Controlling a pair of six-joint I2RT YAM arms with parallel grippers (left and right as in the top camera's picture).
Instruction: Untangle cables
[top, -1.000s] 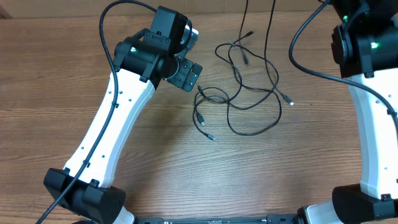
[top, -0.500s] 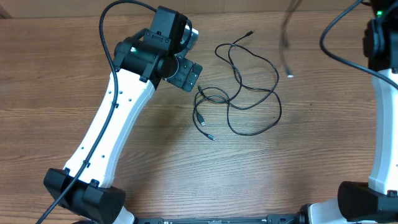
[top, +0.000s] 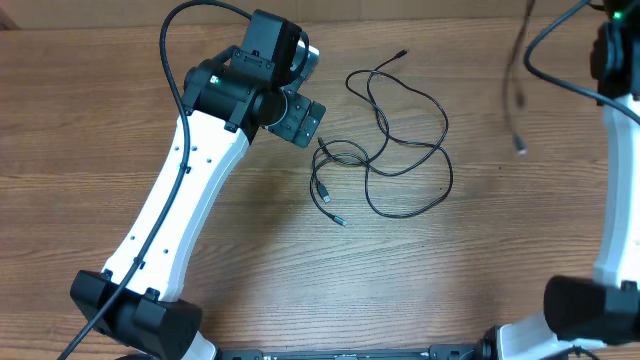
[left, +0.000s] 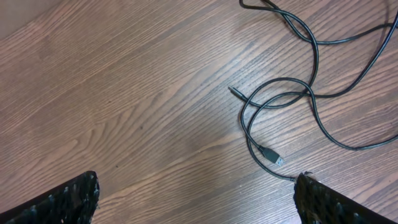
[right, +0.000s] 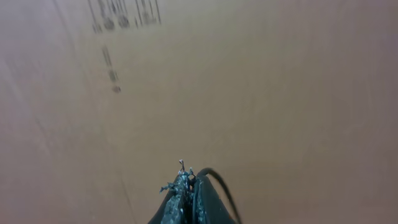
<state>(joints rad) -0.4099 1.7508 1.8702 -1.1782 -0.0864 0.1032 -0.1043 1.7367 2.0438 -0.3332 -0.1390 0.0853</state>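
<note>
At the near edge of the table (top: 450, 290) the left arm (top: 180, 200) starts and reaches forward and inward over the wood. Its own camera shows what the overhead view hides under the wrist. The left gripper (left: 197, 190) stands wide open, its two fingertips (left: 68, 199) at the bottom corners of the picture, and it holds nothing.

Just beyond that gap lies the loose cable (left: 314, 115), flat on the table in overlapping loops. One silver-tipped plug (left: 273, 157) is nearest the gripper and a thinner plug end (left: 233, 91) lies a little farther on. From above, the same cable spreads from just beside the left gripper toward the middle of the table. Its far end (top: 401, 53) points to the back edge, a part the wrist picture cuts off.

To the right, well apart from these loops, a hanging cable (top: 516, 115) shows as a blurred dark streak with its plug (top: 521, 150) at the bottom. The overhead view does not show what holds it, since the right arm (top: 618, 200) runs out of frame at the top. The right wrist camera does: the right gripper (right: 186, 186) is closed tight, and a black cord comes out beside its fingers. Behind it is only a blurred tan surface with dark print (right: 124, 15). A thick black wire (top: 168, 70) arcs over the left arm.
</note>
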